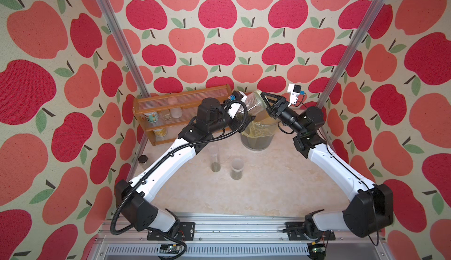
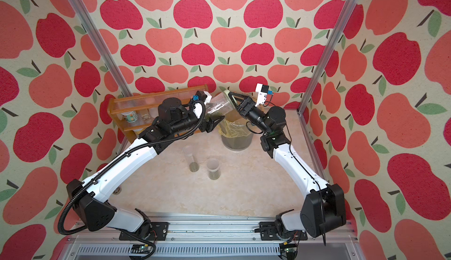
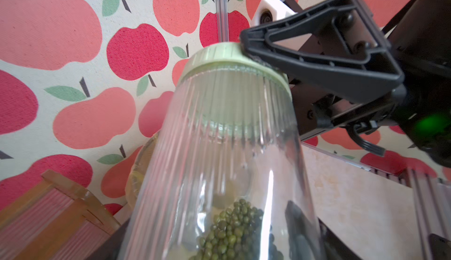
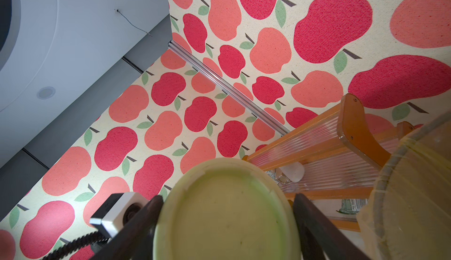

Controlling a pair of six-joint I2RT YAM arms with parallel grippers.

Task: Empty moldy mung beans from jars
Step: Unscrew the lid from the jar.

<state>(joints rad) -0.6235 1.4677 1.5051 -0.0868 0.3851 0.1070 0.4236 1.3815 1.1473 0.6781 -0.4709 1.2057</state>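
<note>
In both top views the wide jar (image 1: 252,105) hangs tilted above the bin (image 1: 256,144), with its pale green lid (image 1: 259,95) at the higher end and in place on the jar. The left gripper (image 1: 244,111) is clamped on the ribbed glass body. The right gripper (image 1: 265,102) is clamped on the lid.

Only the top views show the other 2 jars. The tall narrow jar (image 1: 214,158) and the shorter jar (image 1: 236,168) stand upright on the table (image 1: 268,185) in front of the bin, near each other but not touching. Each has a thin dark layer of beans at its bottom. The small dark-lidded jar (image 1: 142,159) by the side wall also appears only in a top view.

The left wrist view alone shows the mung beans (image 3: 231,229) up close, heaped at the wide jar's low end. A dark left finger shows through the glass, and 1 right finger sits on the lid's rim.

The right wrist view alone shows the lid's flat top, with the right fingers (image 4: 317,227) pressed on opposite sides of it.

The bin is lined with a yellow bag (image 1: 258,127), and its contents cannot be made out. The wooden rack (image 1: 183,95) holds printed cans (image 1: 152,117).
</note>
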